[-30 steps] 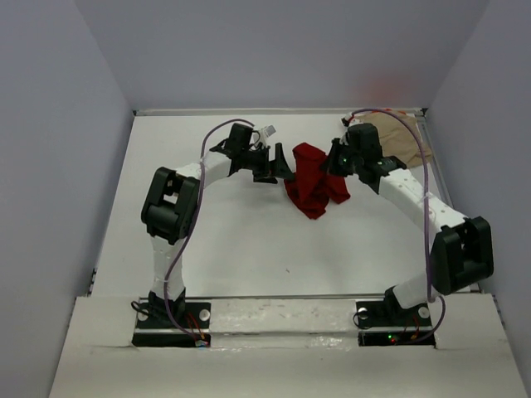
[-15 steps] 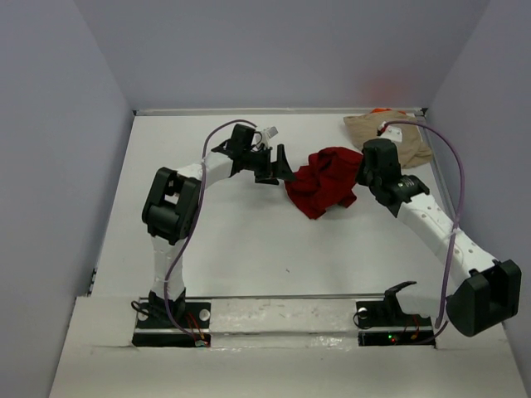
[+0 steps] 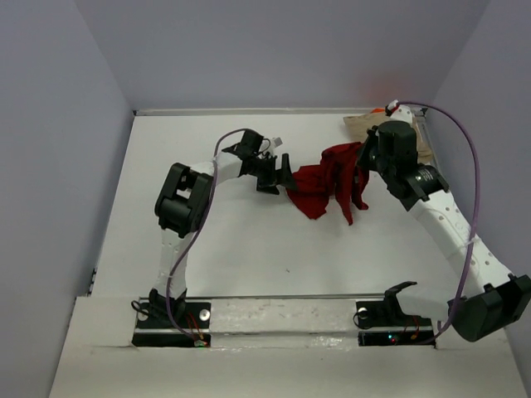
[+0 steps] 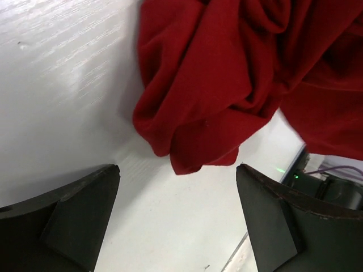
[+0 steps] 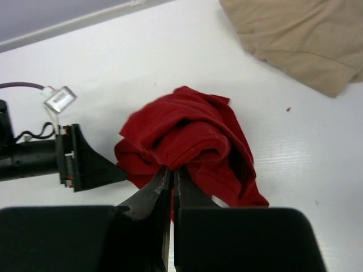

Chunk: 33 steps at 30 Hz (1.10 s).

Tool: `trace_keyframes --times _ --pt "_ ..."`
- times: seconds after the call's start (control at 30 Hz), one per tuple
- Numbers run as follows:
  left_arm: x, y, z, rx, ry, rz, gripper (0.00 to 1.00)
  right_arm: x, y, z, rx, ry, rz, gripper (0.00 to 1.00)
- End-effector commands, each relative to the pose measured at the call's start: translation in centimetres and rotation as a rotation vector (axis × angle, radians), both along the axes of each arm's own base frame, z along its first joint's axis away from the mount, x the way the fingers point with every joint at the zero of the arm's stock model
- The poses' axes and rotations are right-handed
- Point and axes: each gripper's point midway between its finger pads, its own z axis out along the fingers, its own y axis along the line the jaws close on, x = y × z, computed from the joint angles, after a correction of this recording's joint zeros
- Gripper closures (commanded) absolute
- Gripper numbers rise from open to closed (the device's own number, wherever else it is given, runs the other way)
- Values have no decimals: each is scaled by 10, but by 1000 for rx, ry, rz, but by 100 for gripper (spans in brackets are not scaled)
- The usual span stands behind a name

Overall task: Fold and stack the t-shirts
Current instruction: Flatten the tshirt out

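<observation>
Top view: the dark red t-shirt (image 3: 325,179) is partly lifted off the far middle of the tabletop (image 3: 249,249), between the two arms. The right gripper (image 3: 363,159) is sitting at its right end, and the left gripper (image 3: 283,172) is sitting just beside its left edge. The tan t-shirt (image 3: 362,125) is lying at the far right corner, partly behind the right arm, with a sliver of orange fabric (image 3: 379,109) at its far edge.

Left wrist view: the left gripper (image 4: 176,218) is spreading its fingers (image 4: 74,218) wide. Bare tabletop (image 4: 57,85) is showing between them, and the crumpled dark red t-shirt (image 4: 221,79) is just ahead, not touched.

Right wrist view: the right gripper (image 5: 172,187) is pinching its fingers (image 5: 148,195) narrow on a fold of the dark red t-shirt (image 5: 187,133), gathering the cloth into a bunch. The left gripper (image 5: 85,164) is showing just beside the shirt's left edge. The tan t-shirt (image 5: 295,39) is lying well apart at the upper right.
</observation>
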Motion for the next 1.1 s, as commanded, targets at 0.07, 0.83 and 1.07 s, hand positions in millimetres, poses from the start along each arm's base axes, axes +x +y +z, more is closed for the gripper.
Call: trace_keyframes --times 0.07,0.83,1.07 --pt "-5 -23 12 -15 -2 -59 1 12 21 32 37 -62 100 100" --pt "-7 -30 44 -144 -139 -58 1 21 37 -21 34 44 159 100" --pt "15 -15 41 -40 -190 -2 1 22 37 -25 29 50 163 100"
